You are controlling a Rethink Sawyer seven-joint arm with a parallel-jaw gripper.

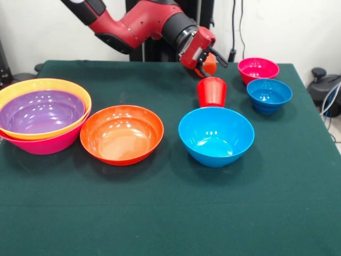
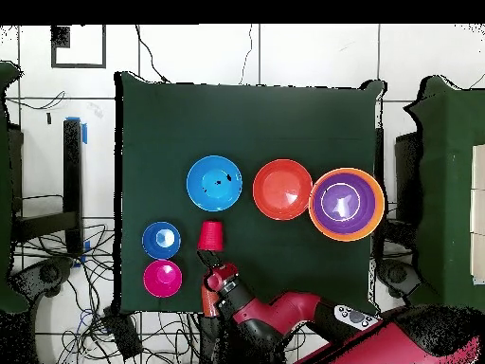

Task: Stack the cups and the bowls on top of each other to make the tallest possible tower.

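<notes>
I have the red and black arm's jaws (image 1: 206,60) hanging at the robot's edge of the dark green cloth-covered surface (image 1: 170,213), and they look clamped on the small orange tapered plastic cup (image 1: 209,64), which shows as an orange patch between the black fingers; from overhead that cup is hidden under the wrist.

Just below the jaws in the front view, toward the camera, lies the small red tapered plastic cup (image 1: 212,92) on its side, wide end toward the jaws, close to the jaws; I cannot tell whether they touch. Beyond it, farther from the jaws, sits the medium blue glossy plastic bowl (image 1: 216,134), its rim very near the red cup's base.

To one side of the jaws, near the surface's side edge, are the small magenta plastic bowl (image 1: 258,69) and the small blue plastic bowl (image 1: 269,95), just beside each other, with a narrow strip of bare cloth between them and the red cup.

On the other side, well apart from the jaws, lies the shallow red-orange plastic bowl (image 1: 122,133); I cannot tell whether a second one is nested in it. Past it, at the opposite side edge, is the nested pile: the big pink plastic bowl (image 1: 48,143) holding the big yellow-orange plastic bowl (image 1: 45,88), with the purple plastic bowl (image 1: 41,111) inside.

The camera-side half of the surface is bare cloth.
</notes>
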